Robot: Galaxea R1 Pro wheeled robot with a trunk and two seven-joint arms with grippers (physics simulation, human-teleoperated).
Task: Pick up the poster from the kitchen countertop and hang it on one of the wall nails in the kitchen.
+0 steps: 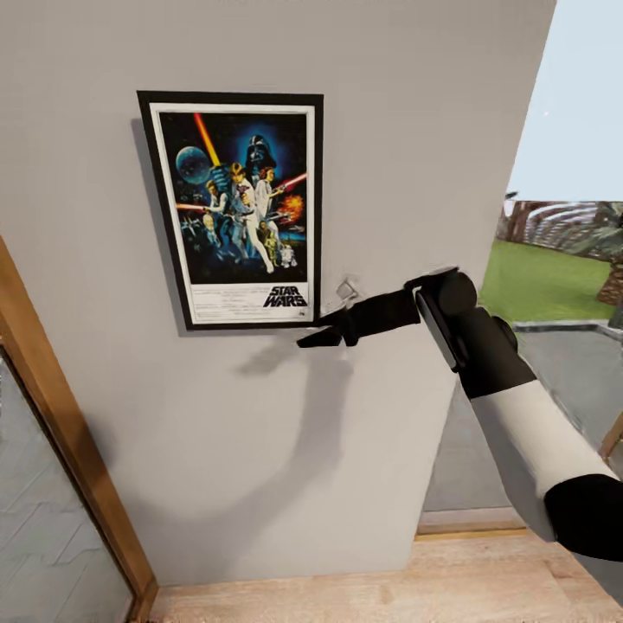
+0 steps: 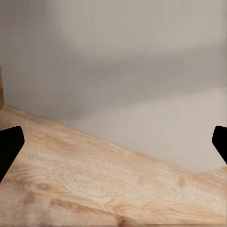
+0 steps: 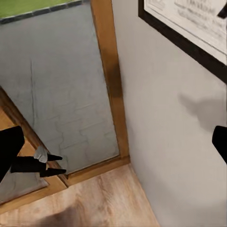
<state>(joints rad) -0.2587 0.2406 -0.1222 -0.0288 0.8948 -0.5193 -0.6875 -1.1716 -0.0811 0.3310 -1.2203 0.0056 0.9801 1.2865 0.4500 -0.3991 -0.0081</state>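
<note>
The poster [image 1: 234,208] has a black frame, white border and dark blue artwork. Beside the black right gripper [image 1: 333,333], the wall [image 1: 415,130] is pale grey.

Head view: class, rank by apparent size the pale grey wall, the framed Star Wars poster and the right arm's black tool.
1. Pale grey wall, largest.
2. Black-framed Star Wars poster.
3. Right arm's black tool, smallest, though it may be nearer the camera than the wall.

You see a pale grey wall [image 1: 260,450], a wood-framed glass door [image 1: 52,484] left of it, wooden floor [image 1: 389,588] below, and a lawn [image 1: 536,281] outside.
</note>
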